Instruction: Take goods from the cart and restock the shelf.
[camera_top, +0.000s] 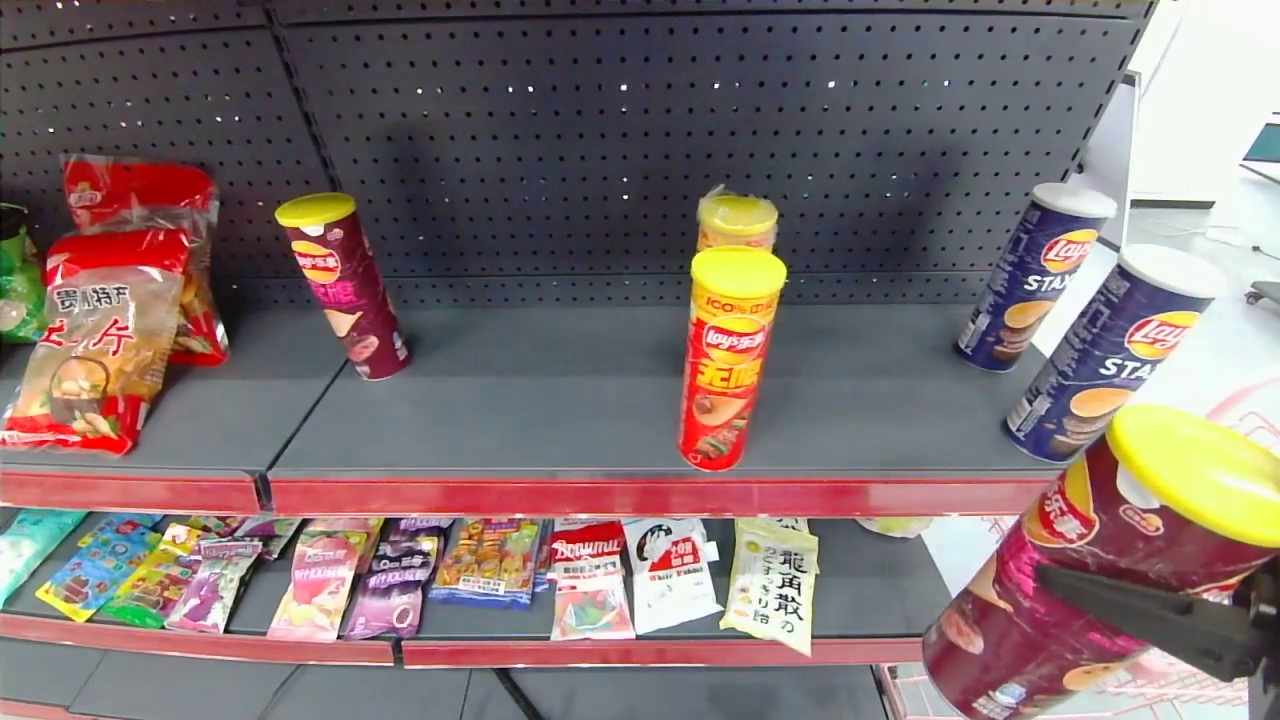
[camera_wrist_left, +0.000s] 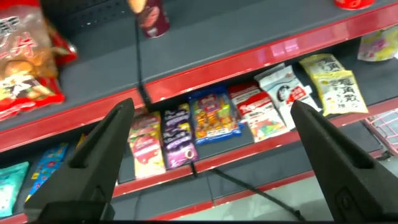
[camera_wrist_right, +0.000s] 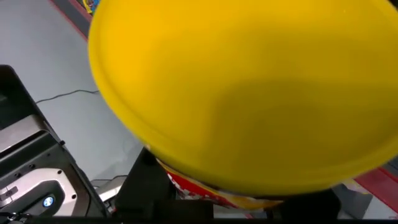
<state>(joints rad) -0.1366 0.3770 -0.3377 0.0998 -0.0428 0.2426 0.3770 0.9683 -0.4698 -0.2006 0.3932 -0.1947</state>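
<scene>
My right gripper (camera_top: 1150, 610) is shut on a maroon chip can with a yellow lid (camera_top: 1080, 560), held tilted at the lower right, in front of and below the upper shelf board (camera_top: 560, 400). The right wrist view looks down on that can's yellow lid (camera_wrist_right: 249, 93). A matching maroon can (camera_top: 343, 288) stands on the board's left part. My left gripper (camera_wrist_left: 211, 155) is open and holds nothing, hanging in front of the lower shelf's snack packets (camera_wrist_left: 211, 118). The pink wire cart (camera_wrist_left: 382, 127) shows at the right.
On the upper board stand a red can (camera_top: 728, 360) near the front edge, a yellow-lidded can (camera_top: 737, 222) behind it and two blue cans (camera_top: 1035, 277) at the right. Red snack bags (camera_top: 95, 340) lean at the left. Bare board lies between the cans.
</scene>
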